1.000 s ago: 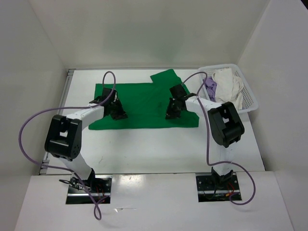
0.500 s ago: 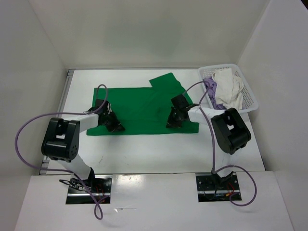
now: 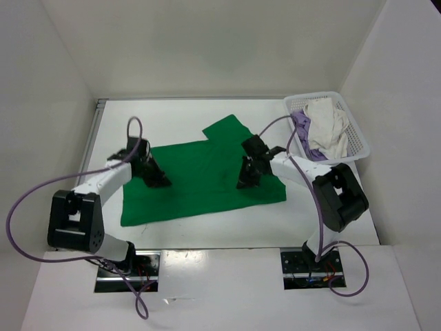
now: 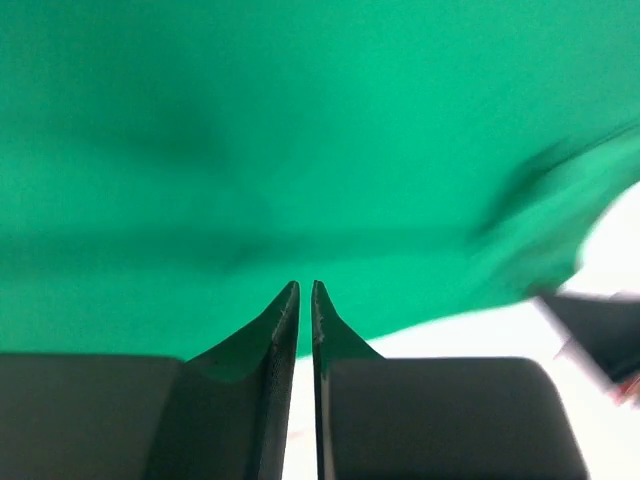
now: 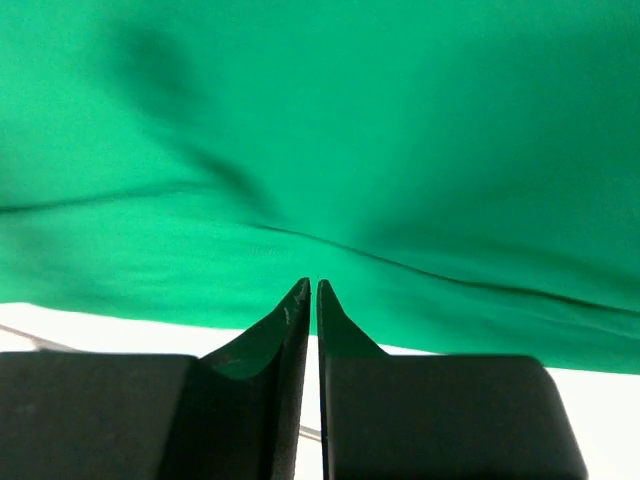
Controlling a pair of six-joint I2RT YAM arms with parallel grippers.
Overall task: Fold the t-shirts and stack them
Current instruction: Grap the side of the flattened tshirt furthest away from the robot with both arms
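Observation:
The bright green t-shirt (image 3: 200, 183) lies spread across the middle of the table, one sleeve (image 3: 227, 131) pointing to the far side. My left gripper (image 3: 161, 181) is on its left part and my right gripper (image 3: 243, 182) on its right part. In the left wrist view (image 4: 305, 285) and the right wrist view (image 5: 311, 283) each gripper's jaws are closed to a thin slit, with the tips over green cloth (image 4: 300, 130) (image 5: 350, 120), holding nothing. The white t-shirt (image 3: 327, 124) and the lavender t-shirt (image 3: 302, 127) lie crumpled in the basket.
The white mesh basket (image 3: 360, 143) stands at the far right against the right wall. White walls close the table on the left, far and right sides. Purple cables loop above both arms.
Both grippers have dragged the green shirt toward the near edge. Its near-left corner now lies much closer to the arm bases, and the shirt sits skewed.

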